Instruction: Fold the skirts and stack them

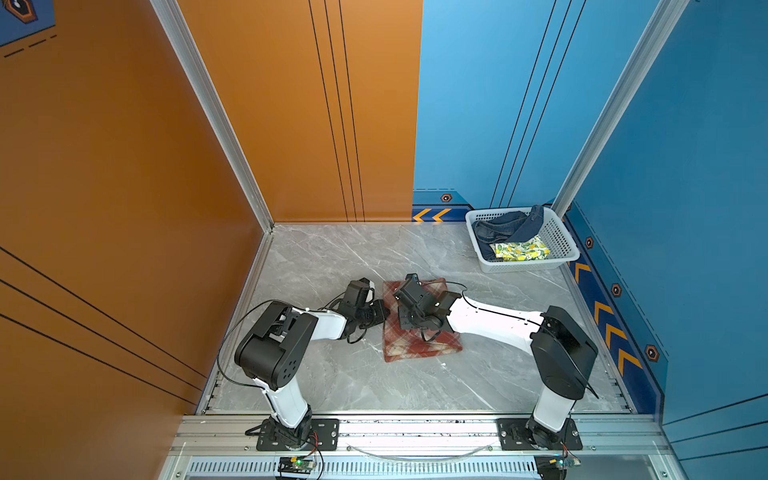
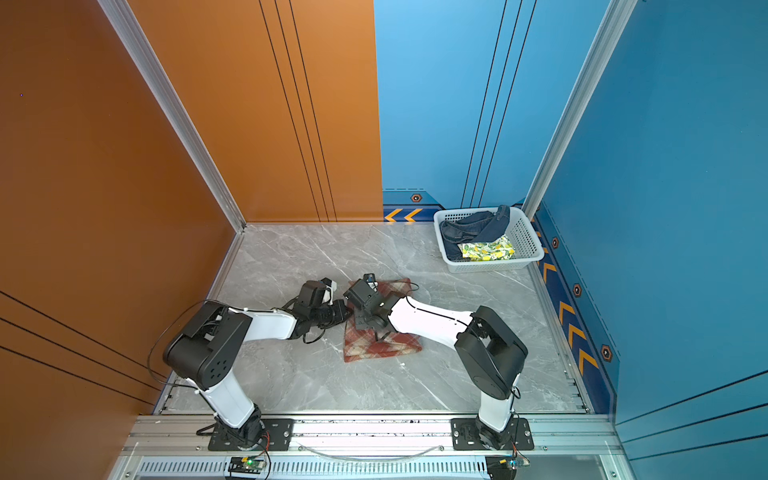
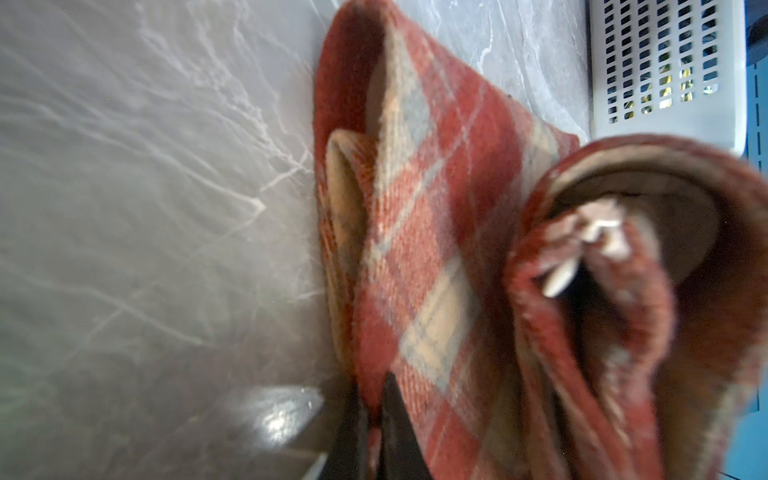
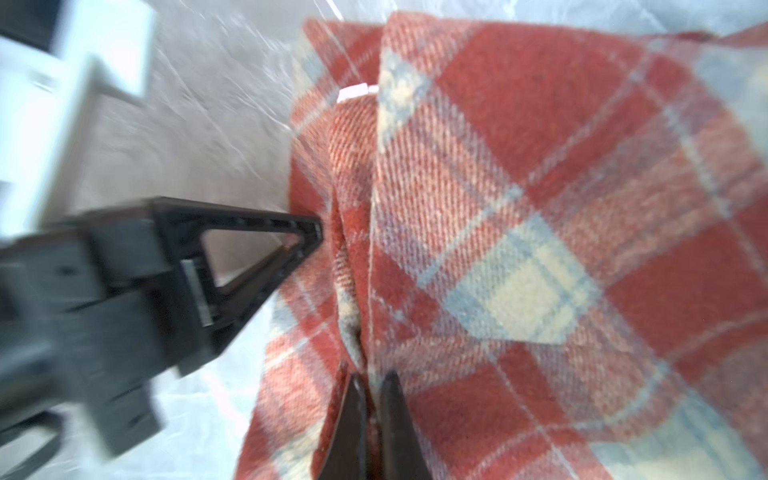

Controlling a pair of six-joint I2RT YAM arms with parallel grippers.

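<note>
Landmark: the white basket (image 1: 523,266) in the table's (image 1: 332,257) far corner.
Plaid skirt (image 1: 419,340): lies on the table well apart from the basket, towards the arm bases. It is partly folded into a thick pad of several layers.
Denim skirt (image 1: 503,226): bunched inside the basket, one end draped over its far rim.
Lemon skirt (image 1: 521,250): inside the basket, against the denim skirt on its near side.
Left gripper (image 3: 374,395): clenched on the plaid skirt's edge that faces away from the basket.
Right gripper (image 4: 374,386): pinched shut on an upper layer's edge, raised and set in from that one, just beside the left gripper.
Handling: the cloth looks thick, woolly and soft. It is probably light, not slippery, and springy enough that folds may open.
Where to hold: likely the stacked edge through all layers, at two points spaced apart, so that no layer slips free.
</note>
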